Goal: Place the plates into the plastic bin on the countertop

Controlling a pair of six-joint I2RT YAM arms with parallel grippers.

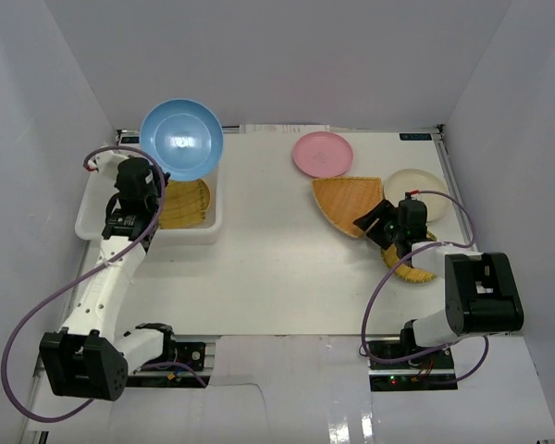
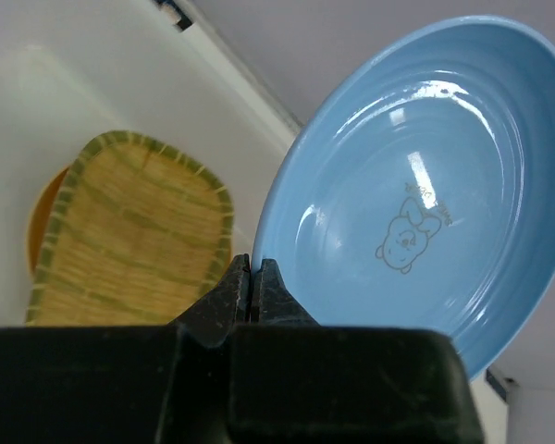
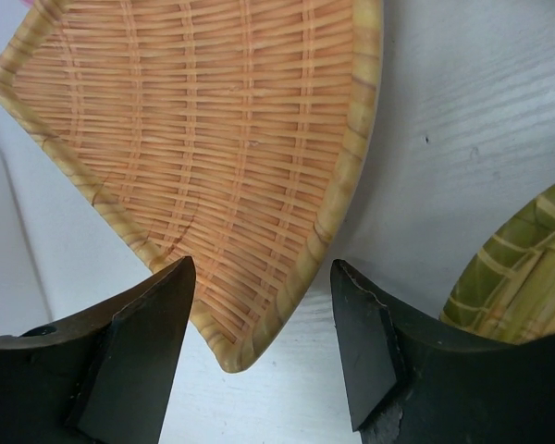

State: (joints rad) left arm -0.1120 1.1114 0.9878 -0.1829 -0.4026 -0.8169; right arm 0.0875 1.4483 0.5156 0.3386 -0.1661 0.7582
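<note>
one cartoon-printed blue plate (image 2: 416,185) pinched in left gripper (image 2: 254,277); right gripper (image 3: 259,268) spread over fan dish (image 3: 213,139).

Bamboo dish (image 1: 416,275) mostly under R arm (image 1: 409,222), maybe round

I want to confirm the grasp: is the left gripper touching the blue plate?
Touching. The left wrist view shows the left gripper closed on the rim of the blue plate.
</note>
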